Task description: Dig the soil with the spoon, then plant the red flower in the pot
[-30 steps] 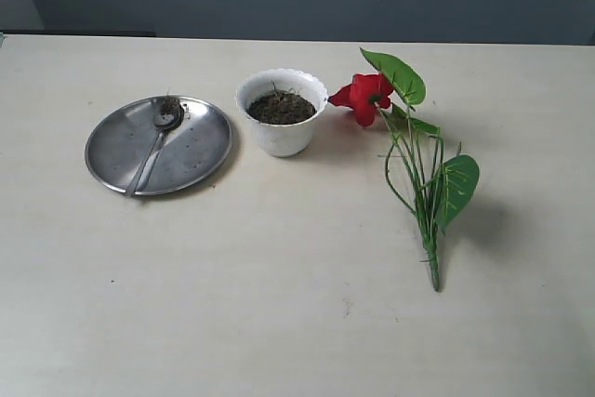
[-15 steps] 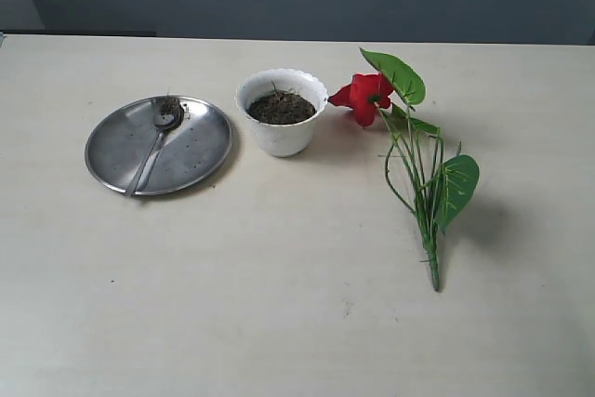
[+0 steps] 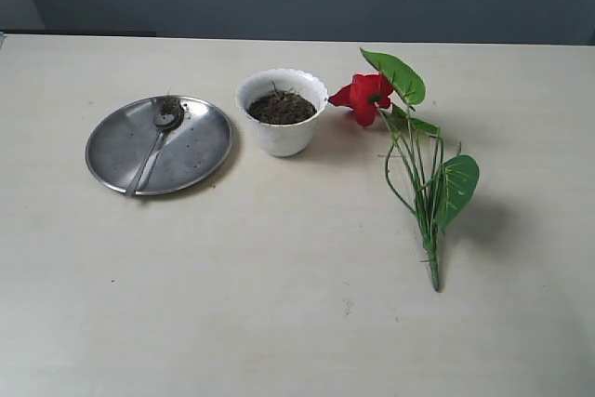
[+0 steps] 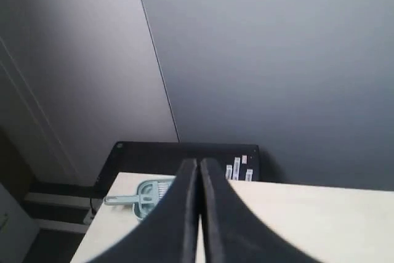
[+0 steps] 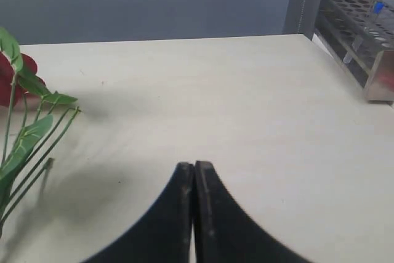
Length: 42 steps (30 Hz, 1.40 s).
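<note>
Surface [image 3: 297, 323]: pale tabletop, fills ext. view; neither arm shows in that view.
Plate [image 3: 200, 151]: round steel, left-centre of ext. frame; prob. serves as a tray for the tool and loose earth.
Spoon [image 3: 156, 144]: lies on plate, bowl toward upper edge with a dab of earth on it, handle running to lower left, free to grasp.
Pot [image 3: 282, 137]: white, scalloped rim, upper centre, just right of plate but not touching.
Soil [image 3: 281, 108]: dark, crumbly, fills pot to just under the rim; looks undug, a judgement.
Red flower [image 3: 367, 97]: lies flat on surface, right of centre; bloom just beside pot rim, stems [image 3: 423, 202] trailing to lower right, cut end away from pot; not yet planted.
Left hand [image 4: 198, 214]: fingers pressed together, nothing between; raised and aimed past the surface edge at the wall.
Right hand [image 5: 194, 214]: fingers likewise together, empty; low over bare surface, leaves [image 5: 24, 140] at left edge of its frame.
Stage (judged): start; spoon pick-up comes first.
Left wrist only: pale blue scoop-like tool [image 4: 138, 195] at the surface corner, dark box beyond.
Right wrist only: tube rack [image 5: 363, 41] at upper right.
Ext. only: plate, spoon, pot, soil.
</note>
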Each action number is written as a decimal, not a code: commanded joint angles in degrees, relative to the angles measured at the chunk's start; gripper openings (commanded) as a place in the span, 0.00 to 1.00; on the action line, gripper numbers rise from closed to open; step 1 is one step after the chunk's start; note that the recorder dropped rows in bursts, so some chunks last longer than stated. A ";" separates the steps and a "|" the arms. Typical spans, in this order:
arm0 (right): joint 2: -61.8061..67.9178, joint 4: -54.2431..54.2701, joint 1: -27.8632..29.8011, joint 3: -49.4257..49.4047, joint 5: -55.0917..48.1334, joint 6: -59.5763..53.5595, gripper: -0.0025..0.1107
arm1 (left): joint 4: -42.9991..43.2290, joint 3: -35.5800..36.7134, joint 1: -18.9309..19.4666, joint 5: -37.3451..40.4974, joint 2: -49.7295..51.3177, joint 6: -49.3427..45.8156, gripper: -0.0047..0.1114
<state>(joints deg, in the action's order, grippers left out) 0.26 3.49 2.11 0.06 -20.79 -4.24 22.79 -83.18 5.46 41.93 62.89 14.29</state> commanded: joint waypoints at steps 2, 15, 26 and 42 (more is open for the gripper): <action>-0.26 -0.04 -0.13 -0.06 0.14 -0.07 0.02 | -1.01 9.67 3.87 -9.97 -5.07 0.06 0.04; -0.26 -0.04 -0.13 -0.06 0.14 -0.07 0.02 | -9.13 34.20 9.65 -24.59 -20.41 0.27 0.04; -0.26 -0.04 -0.13 -0.06 0.14 -0.07 0.02 | -9.26 55.03 9.65 -33.03 -34.60 0.27 0.04; -0.26 -0.04 -0.13 -0.06 0.14 -0.07 0.02 | -13.71 79.59 9.65 -34.16 -53.21 0.27 0.04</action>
<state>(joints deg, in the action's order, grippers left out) 0.26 3.49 2.11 0.06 -20.79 -4.24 10.37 -5.74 14.77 8.27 12.33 14.29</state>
